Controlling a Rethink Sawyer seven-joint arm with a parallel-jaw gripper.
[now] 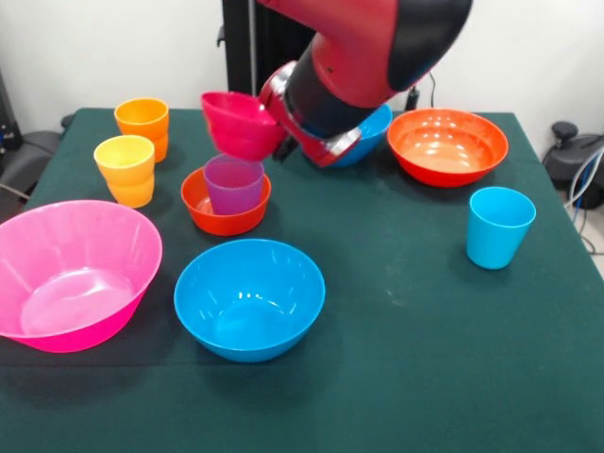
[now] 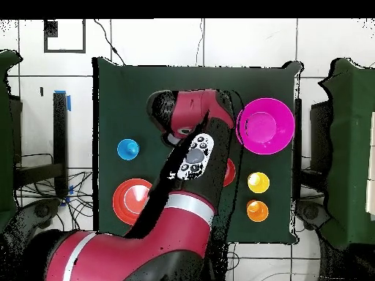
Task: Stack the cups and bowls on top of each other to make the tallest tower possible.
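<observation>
The small magenta bowl (image 1: 242, 123) hangs tilted in the air at the end of my arm, just above the purple cup (image 1: 233, 185). My gripper (image 1: 271, 121) is shut on the magenta bowl's right side and shows to the right of it. The purple cup stands upright inside the small orange-red bowl (image 1: 223, 212), which rests on the table. In the overhead view my arm covers this pile; only an edge of the orange-red bowl (image 2: 230, 173) shows.
The orange cup (image 1: 142, 122) and yellow cup (image 1: 125, 168) stand at left. The big pink bowl (image 1: 71, 274) and a blue bowl (image 1: 249, 297) are in front. The second blue bowl (image 1: 376, 135), wide orange bowl (image 1: 447, 144) and light blue cup (image 1: 498, 226) are at right.
</observation>
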